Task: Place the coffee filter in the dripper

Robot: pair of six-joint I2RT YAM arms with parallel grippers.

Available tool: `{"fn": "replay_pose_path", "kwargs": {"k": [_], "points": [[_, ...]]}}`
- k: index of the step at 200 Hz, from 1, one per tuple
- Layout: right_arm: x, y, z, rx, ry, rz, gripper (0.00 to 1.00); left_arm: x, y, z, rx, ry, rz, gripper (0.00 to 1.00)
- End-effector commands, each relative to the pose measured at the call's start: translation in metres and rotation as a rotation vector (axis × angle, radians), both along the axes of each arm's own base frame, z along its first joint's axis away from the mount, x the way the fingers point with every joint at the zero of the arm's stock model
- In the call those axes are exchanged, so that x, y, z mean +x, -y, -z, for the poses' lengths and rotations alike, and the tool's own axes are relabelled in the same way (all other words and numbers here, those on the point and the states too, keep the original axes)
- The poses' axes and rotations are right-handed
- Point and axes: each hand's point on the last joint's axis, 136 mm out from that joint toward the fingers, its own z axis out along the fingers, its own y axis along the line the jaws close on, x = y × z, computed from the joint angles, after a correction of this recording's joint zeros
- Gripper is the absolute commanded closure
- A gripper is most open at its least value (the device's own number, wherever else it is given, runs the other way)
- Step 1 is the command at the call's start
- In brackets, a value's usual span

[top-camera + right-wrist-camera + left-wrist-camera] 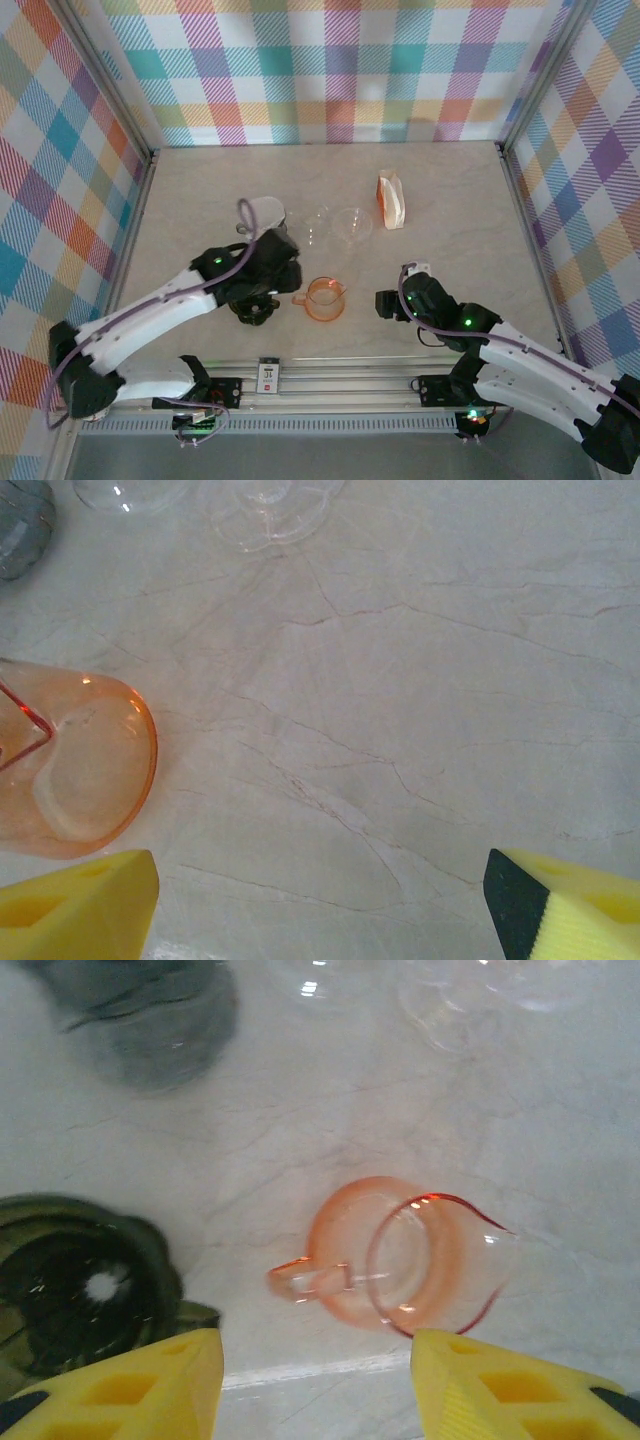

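From above, the filter pack [390, 200], orange and white, stands toward the far right of the table [470, 240], well apart from both arms. Left of it are two clear glass pieces [335, 225], side by side. The orange jug [325, 298] sits near the middle. The dripper [254, 311], dark, lies to its left, partly under the left arm. The left gripper [285, 283] is just left of the jug, and the right gripper [385, 303] is just right of it.

From the left wrist, the left gripper [315, 1380] is released. Its yellow fingers [150, 1385] stand apart with nothing between them. The jug [400, 1265] is beyond the gap, handle to the left. The dripper [80, 1280] (dark green, a light hole in its middle) is beside the left finger. A blurred grey cup [150, 1020] is at far left.

From the right wrist, the right gripper [320, 900] is also released, its fingers [75, 905] wide apart over bare table [400, 680]. The jug [80, 770] is to the left, and the glass pieces [265, 505] are at the far edge.
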Motion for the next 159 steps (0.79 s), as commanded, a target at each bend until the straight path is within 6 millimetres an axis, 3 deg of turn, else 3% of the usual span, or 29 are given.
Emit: {"fn": "replay_pose_path", "kwargs": {"k": [1, 21, 47, 85, 120, 159], "points": [[0.001, -0.001, 0.0, 0.035, 0.001, 0.015, 0.14, -0.019, -0.044, 0.021, -0.059, -0.08, -0.162, 0.48], [0.001, -0.003, -0.001, 0.036, 0.003, 0.011, 0.14, -0.029, -0.076, 0.034, -0.117, -0.116, -0.278, 0.52], [0.003, -0.003, -0.004, 0.038, 0.01, 0.011, 0.14, -0.041, -0.102, 0.055, -0.13, -0.154, -0.379, 0.53], [0.004, -0.005, -0.007, 0.041, 0.017, 0.004, 0.14, -0.039, -0.11, 0.086, -0.107, -0.205, -0.419, 0.53], [0.003, -0.005, -0.009, 0.036, 0.015, 0.001, 0.14, -0.035, -0.121, 0.101, -0.039, -0.224, -0.449, 0.56], [0.003, -0.004, -0.01, 0.033, 0.017, 0.002, 0.14, -0.034, -0.125, 0.11, -0.018, -0.232, -0.463, 0.7]]}}
